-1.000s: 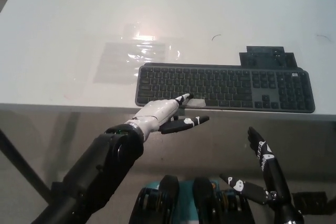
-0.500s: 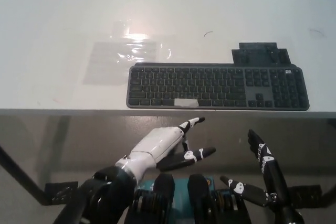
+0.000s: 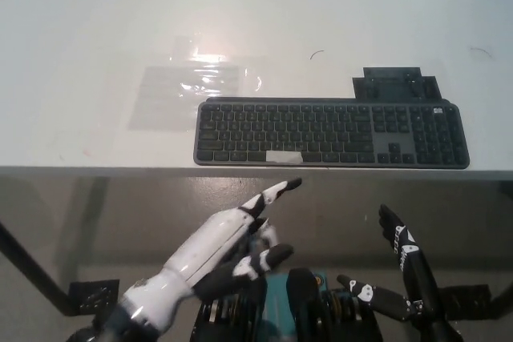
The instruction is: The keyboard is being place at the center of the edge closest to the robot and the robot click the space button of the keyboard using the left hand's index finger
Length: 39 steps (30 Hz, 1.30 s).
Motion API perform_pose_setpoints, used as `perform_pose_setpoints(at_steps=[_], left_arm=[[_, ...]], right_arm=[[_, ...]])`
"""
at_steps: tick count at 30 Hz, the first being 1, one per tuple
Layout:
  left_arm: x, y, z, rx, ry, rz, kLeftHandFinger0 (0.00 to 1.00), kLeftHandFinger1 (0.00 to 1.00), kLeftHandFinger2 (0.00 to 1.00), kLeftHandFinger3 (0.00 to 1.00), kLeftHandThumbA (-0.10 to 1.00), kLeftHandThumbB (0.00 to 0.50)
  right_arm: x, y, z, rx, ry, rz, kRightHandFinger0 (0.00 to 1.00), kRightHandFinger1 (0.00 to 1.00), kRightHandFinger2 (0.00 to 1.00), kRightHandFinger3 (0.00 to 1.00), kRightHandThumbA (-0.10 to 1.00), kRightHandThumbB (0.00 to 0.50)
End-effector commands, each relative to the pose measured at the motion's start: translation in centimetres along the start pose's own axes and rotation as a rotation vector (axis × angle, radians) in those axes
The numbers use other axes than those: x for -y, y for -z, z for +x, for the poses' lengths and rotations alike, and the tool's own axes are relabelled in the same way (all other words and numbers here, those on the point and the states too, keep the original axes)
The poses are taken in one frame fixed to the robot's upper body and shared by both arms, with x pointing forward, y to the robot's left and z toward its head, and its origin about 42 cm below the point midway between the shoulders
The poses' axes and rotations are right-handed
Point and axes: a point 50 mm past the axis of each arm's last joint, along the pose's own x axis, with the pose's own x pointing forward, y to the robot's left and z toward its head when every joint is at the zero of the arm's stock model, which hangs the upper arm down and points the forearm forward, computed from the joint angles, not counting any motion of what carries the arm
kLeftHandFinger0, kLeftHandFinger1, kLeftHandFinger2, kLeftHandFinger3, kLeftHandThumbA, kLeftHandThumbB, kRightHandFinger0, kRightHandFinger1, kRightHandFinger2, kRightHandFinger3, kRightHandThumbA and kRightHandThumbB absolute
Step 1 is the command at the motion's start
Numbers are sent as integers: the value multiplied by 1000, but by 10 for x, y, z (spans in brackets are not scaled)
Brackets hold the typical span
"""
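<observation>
A dark grey keyboard (image 3: 332,133) lies on the white table (image 3: 96,30) along its near edge, right of centre. A pale strip marks its space bar (image 3: 284,157). My white left hand (image 3: 228,238) is raised in front of the table edge, off the keyboard, one finger stretched out toward the space bar and the others curled; it holds nothing. My black right hand (image 3: 398,266) rests open at the lower right, in front of the table, holding nothing.
A clear plastic sheet (image 3: 192,82) lies on the table behind the keyboard's left end. A dark flat block (image 3: 396,84) sits behind the keyboard's right part. Table legs and a floor bracket (image 3: 92,294) show under the table at the left.
My left hand has pulled back from the space bar and risen toward my body. The view shifted slightly. My right hand has stayed in place.
</observation>
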Motion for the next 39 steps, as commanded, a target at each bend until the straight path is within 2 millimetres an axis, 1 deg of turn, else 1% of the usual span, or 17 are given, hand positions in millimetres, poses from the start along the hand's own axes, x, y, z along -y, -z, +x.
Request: perform_pose_setpoints(at_steps=[1,2,3,4,5,6,7,8,10,13,14,18,21,25,30,36,39], left_arm=[[-34,-63,-76,286,-33,-421,108,62,103,1000,1000,455],[-30,-57,-78,275,-41,-428,161,26,96,1000,1000,456],[-27,-49,-80,257,-52,-424,193,81,180,1000,1000,438],[-23,-41,-82,233,-59,-426,373,197,270,1000,1000,432],[-20,-35,-84,196,-56,-409,692,359,402,1000,1000,441],[-15,-23,-85,172,-50,-429,1000,602,625,1000,1000,431],[-13,-18,-85,166,-55,-421,1000,744,773,1000,1000,424],[-7,-9,-84,155,-62,-420,1000,1000,1000,1000,1000,403],[3,13,-85,91,-76,-413,1000,1000,1000,1000,1000,425],[16,43,-84,4,-118,-404,1000,1000,1000,1000,1000,450],[17,46,-84,-3,-122,-402,1000,1000,1000,1000,1000,451],[29,85,-83,-102,-192,-383,1000,1000,1000,1000,1000,399],[37,108,-80,-165,-274,-389,1000,1000,1000,1000,1000,422],[43,131,-79,-227,-291,-427,1000,1000,1000,1000,1000,413],[45,144,-76,-255,-347,-489,1000,1000,1000,1000,1000,410],[42,143,-77,-247,-386,-476,1000,1000,1000,1000,1000,333],[42,142,-78,-248,-391,-465,1000,1000,1000,1000,1000,319]], right_arm=[[-7,-12,8,69,-10,13,1000,1000,1000,1000,1000,276],[-7,-12,8,71,-8,17,1000,1000,1000,1000,1000,276],[-7,-12,8,76,-7,15,1000,1000,1000,1000,1000,275],[-7,-12,9,74,-5,16,1000,1000,1000,1000,1000,287],[-7,-12,9,72,-4,20,1000,1000,1000,1000,1000,298],[-8,-12,10,77,-7,19,1000,1000,1000,1000,1000,293],[-8,-12,9,78,-9,16,1000,1000,1000,1000,1000,301],[-8,-12,9,82,-16,7,1000,1000,1000,1000,1000,314],[-8,-12,9,93,-18,33,1000,1000,1000,1000,1000,374],[-6,-11,8,122,-19,20,1000,1000,1000,1000,1000,376],[-6,-10,8,125,-19,19,1000,1000,1000,1000,1000,377],[-8,-9,6,125,-38,26,1000,1000,1000,1000,1000,432],[-10,-10,6,151,-46,26,1000,1000,1000,1000,1000,427],[-9,-12,7,165,-40,29,1000,1000,1000,1000,1000,421],[-11,-15,7,175,-46,32,1000,1000,1000,1000,1000,406],[-16,-17,10,164,-48,67,1000,1000,1000,1000,1000,393],[-17,-17,10,159,-49,79,1000,1000,1000,1000,1000,381]])
